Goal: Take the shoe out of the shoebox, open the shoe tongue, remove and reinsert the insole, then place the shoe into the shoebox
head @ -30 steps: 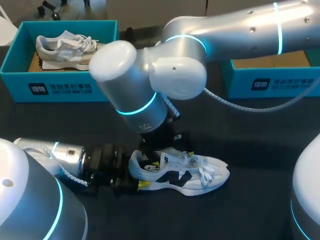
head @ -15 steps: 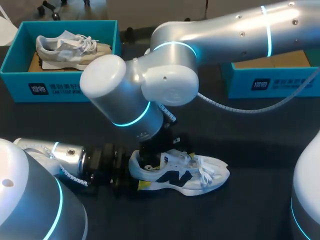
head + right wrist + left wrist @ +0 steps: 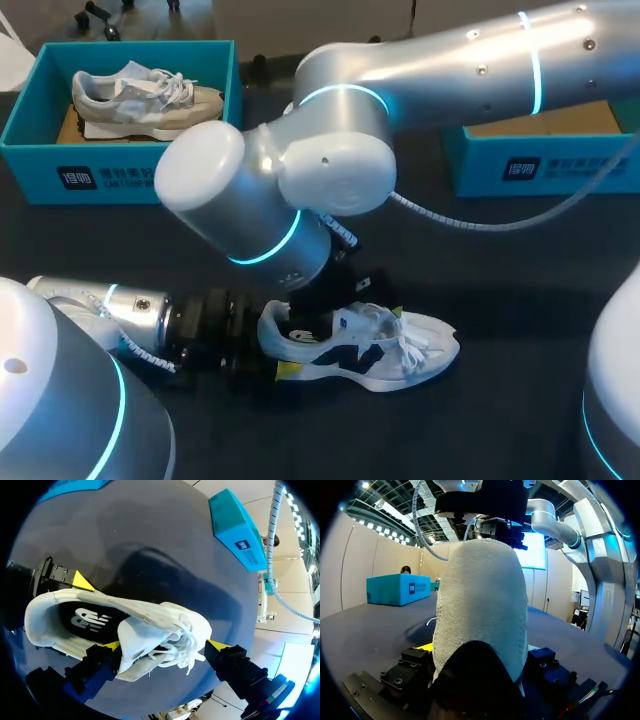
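Note:
A white shoe (image 3: 385,352) with black side marks lies on its sole on the dark table, toe to the right. My left gripper (image 3: 272,352) comes in low from the left. It is shut on the shoe's heel (image 3: 480,605), one finger (image 3: 415,662) on each side. My right gripper (image 3: 164,645) hangs open just above the shoe, its yellow fingertips (image 3: 215,644) either side of the tongue and laces (image 3: 170,637). The dark insole (image 3: 87,620) shows inside the shoe's mouth. In the head view the right wrist (image 3: 290,240) hides that gripper's fingers.
A teal shoebox (image 3: 30,130) at the back left holds a grey shoe (image 3: 140,95). A second teal box (image 3: 540,160) stands at the back right, also seen as the teal box (image 3: 235,527) beyond the shoe's toe. Bare dark tabletop (image 3: 500,400) lies in front and to the right.
My right arm's wrist has swung left over the shoe. The shoe and my left gripper have stayed put.

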Available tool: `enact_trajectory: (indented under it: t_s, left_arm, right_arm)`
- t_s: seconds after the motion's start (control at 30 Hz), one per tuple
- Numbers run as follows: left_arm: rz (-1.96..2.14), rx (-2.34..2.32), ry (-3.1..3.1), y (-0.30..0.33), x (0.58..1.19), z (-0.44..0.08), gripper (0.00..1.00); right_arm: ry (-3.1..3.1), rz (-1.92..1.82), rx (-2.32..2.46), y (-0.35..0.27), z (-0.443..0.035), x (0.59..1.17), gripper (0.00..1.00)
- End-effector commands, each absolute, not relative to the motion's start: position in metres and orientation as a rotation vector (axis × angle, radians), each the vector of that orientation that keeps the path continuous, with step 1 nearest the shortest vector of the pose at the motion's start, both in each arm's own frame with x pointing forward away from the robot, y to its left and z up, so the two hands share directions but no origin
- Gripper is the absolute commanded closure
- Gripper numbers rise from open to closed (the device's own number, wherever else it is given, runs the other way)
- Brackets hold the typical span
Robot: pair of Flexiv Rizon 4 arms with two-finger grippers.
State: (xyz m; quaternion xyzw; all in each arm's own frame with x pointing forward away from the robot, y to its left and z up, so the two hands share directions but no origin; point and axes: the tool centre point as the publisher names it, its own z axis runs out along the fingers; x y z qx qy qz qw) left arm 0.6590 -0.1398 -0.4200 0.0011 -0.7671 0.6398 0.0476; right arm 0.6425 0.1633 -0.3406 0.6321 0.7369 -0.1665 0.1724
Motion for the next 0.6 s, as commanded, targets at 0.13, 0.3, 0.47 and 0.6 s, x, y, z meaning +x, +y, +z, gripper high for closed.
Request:
enact_trajectory:
  t_s: [0.13,0.3,0.47,0.6]
  left_arm:
    - [1.95,0.006,-2.342,-0.136,0.6599,-0.4237,1.0]
    - [1.95,0.006,-2.342,-0.136,0.6599,-0.4237,1.0]
    - [1.95,0.006,-2.342,-0.136,0.6599,-0.4237,1.0]
    - [1.95,0.006,-2.342,-0.136,0.6599,-0.4237,1.0]
  right_arm:
    - [1.759,-0.31,2.212,0.1509,-0.3319,0.6414,0.0]
    - [1.779,-0.28,2.278,0.1512,-0.3294,0.6406,0.0]
    - [1.792,-0.271,2.353,0.1494,-0.3284,0.6395,0.0]
    - [1.797,-0.258,2.4,0.1491,-0.3247,0.636,0.0]
